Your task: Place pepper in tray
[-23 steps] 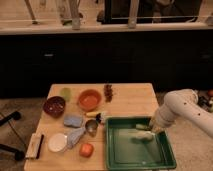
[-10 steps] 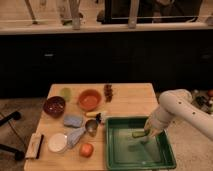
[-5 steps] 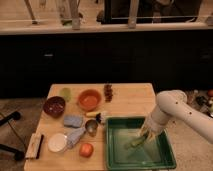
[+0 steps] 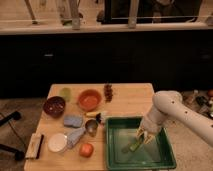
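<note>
The gripper is held low inside the tray, approx. over its middle. The white arm is brought in from beyond the right edge of the worktop. The pepper is seen in the tray, right at the gripper's tip, on the side toward the front edge. It is touched by the gripper. The gripper is clamped on the pepper. The tray is set at the front-right corner of the worktop, w/ its long side roughly parallel to the front edge.

The other items are spread over the left half. An orange bowl is placed near the back edge, approx. mid-width, w/ a dark red cluster just to its right and a pale green round thing to its left. A dark red bowl is set toward the back-left corner. A blue sponge and a metal cup are found mid-depth, the cup just beside the tray's left rim. Near the front edge a white disc and a red-orange fruit are seen, w/ a grey-blue wedge between them. A block-shaped item is laid at the front-left corner.
</note>
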You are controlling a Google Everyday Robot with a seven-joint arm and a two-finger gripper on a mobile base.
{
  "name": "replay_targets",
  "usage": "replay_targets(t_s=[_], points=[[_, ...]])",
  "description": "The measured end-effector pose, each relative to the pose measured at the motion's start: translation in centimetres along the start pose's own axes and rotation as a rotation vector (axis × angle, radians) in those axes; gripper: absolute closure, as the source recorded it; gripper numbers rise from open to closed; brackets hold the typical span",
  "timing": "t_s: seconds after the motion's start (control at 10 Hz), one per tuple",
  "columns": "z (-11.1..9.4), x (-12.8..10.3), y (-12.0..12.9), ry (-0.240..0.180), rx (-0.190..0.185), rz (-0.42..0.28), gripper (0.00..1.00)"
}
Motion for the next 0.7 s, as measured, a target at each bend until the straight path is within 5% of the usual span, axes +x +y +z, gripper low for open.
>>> replay_targets(t_s=[0.4,0.7], points=[[1.0,0.1,-1.4,-0.029,-0.018,-0.045,0.97],[1.3,0.7,-2.1,-0.038,-0.014,-0.011,0.69]])
